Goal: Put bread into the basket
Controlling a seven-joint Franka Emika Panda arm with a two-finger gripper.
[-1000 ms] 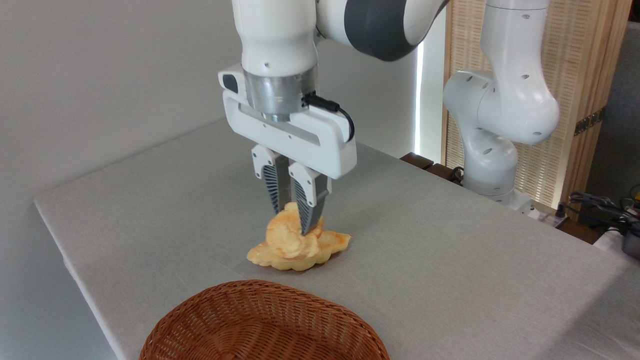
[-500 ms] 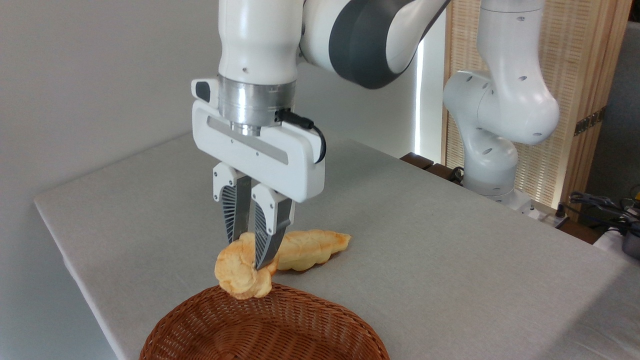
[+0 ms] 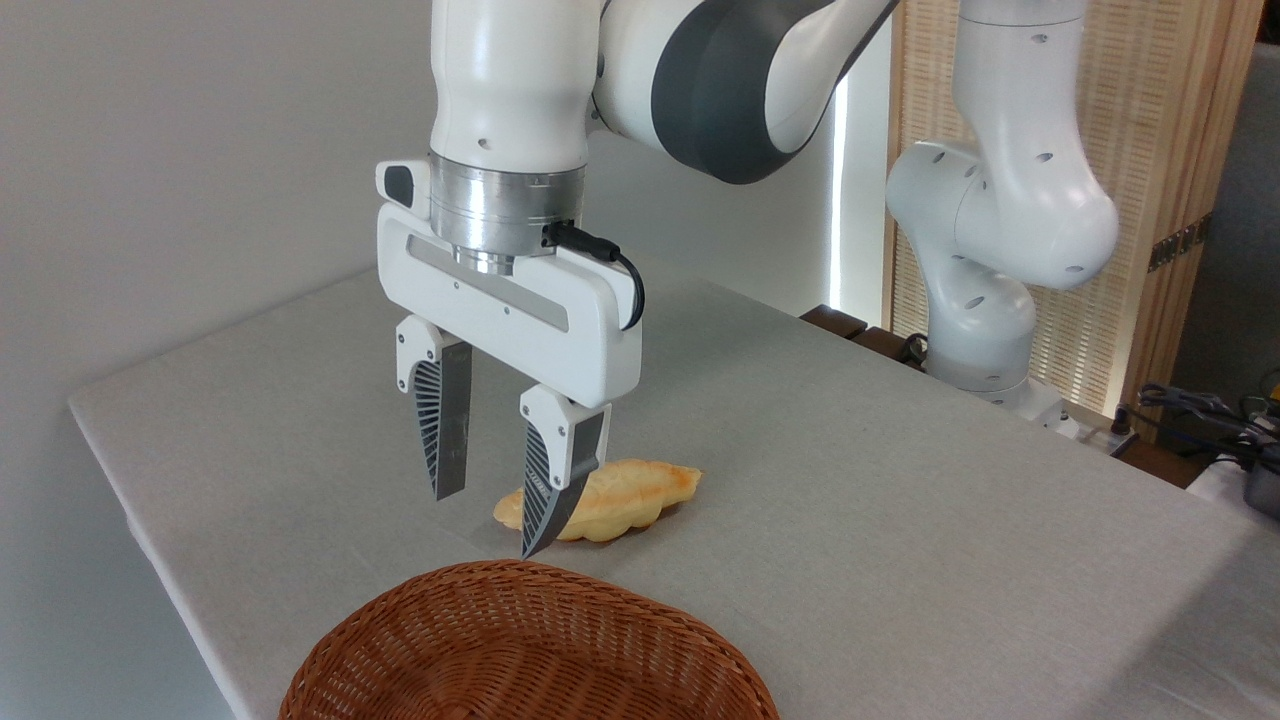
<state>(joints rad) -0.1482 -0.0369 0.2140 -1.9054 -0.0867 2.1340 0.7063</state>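
My gripper (image 3: 486, 524) hangs open just above the far rim of the reddish-brown wicker basket (image 3: 520, 640) at the bottom of the view. Nothing is between its ribbed fingers (image 3: 440, 420). The bread is hidden; no bun shows in the fingers, on the table or on the visible part of the basket. The basket's inside can only partly be seen from here.
A longer braided golden pastry (image 3: 620, 495) lies on the grey table (image 3: 900, 520) just behind my right finger. The table's left edge runs close to the basket. The arm's white base (image 3: 985, 300) stands at the back right, with cables beyond it.
The gripper carried the bun left and forward from beside the pastry to the basket's rim, then opened. The bun has left the fingers and dropped from sight.
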